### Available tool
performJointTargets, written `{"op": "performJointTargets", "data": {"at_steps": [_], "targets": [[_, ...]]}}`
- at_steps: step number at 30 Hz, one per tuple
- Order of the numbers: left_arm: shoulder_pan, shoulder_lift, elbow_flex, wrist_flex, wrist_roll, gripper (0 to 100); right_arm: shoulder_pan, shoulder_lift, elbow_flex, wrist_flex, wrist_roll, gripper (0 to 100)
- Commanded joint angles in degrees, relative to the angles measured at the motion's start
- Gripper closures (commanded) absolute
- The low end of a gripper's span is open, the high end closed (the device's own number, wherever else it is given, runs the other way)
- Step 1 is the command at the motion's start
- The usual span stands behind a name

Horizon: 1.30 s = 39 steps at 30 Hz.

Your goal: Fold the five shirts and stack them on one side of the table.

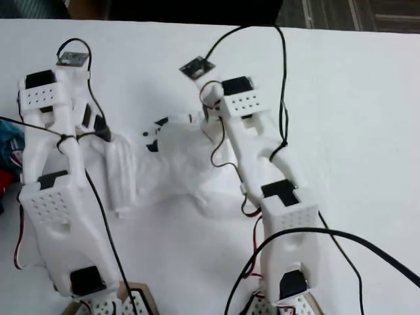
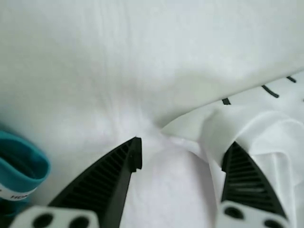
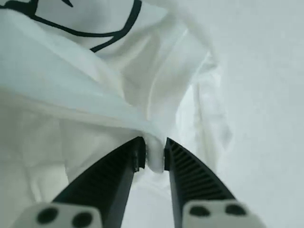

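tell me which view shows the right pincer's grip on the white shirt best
Right wrist view: the right pincer pinches a fold of the white shirt. The high view shows the shirt crumpled, grip hidden. The left wrist view shows shirt cloth under the open left pincer.

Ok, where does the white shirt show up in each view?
High view: white shirt crumpled mid-table between the arms.
Left wrist view: shirt at the tips of the open fingers.
Right wrist view: a shirt fold pinched by the fingers.
Shared landmark: its black print.
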Motion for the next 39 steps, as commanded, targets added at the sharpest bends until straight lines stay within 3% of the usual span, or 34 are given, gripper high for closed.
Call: {"op": "performJointTargets", "data": {"at_steps": [1,11,14,17,20,25,34,39], "targets": [[0.26,-0.35,-2.15,0.53,-0.44,71,-0.31,-0.31,-0.44,-0.66,0.09,95.0],[0.09,-0.62,-2.15,0.7,-0.44,71,0.57,-4.26,-5.27,3.56,0.09,97.8],[0.35,-1.32,-3.65,2.81,-0.44,71,1.27,-9.63,-11.96,7.87,0.53,97.8],[1.32,-2.46,-8.4,8.97,-0.44,71,2.86,-13.93,-17.23,12.35,5.54,97.8],[3.16,-3.69,-14.11,15.03,-0.44,71,6.29,-16.84,-18.55,13.85,8.53,97.8],[4.22,-8.53,-12.79,15.21,-0.35,70,13.76,-17.45,-18.55,9.71,10.9,97.8],[21.8,-17.58,3.56,15.03,-4.31,70,15.52,-16.92,-18.46,2.33,10.9,97.8],[25.85,-17.85,4.44,13.63,-10.46,70,15.52,-14.02,-18.46,2.07,10.9,97.8]]}}
